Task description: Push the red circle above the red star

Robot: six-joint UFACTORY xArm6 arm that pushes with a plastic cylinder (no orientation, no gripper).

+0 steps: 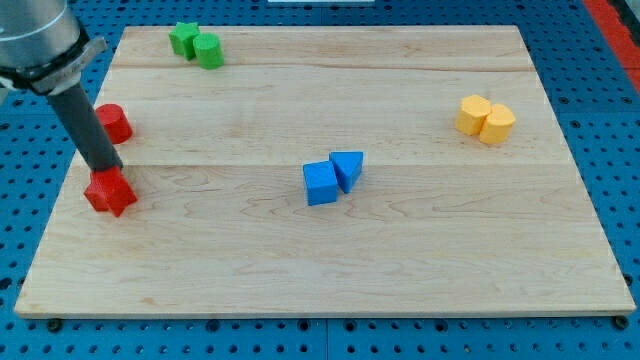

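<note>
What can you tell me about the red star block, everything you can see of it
The red star is a small, solid-looking block, uniformly red with a matte finish and a lobed, star-like outline. It lies flat on the wooden board near the view's left edge, below the red circle and apart from it. My tip meets its upper edge and appears to touch it, with the dark rod hiding a little of that side. No other block touches it.

You have only one camera, which looks down at a slant from the near side and holds the whole wooden board [330, 250] with some blue pegboard [620, 150] around it.
</note>
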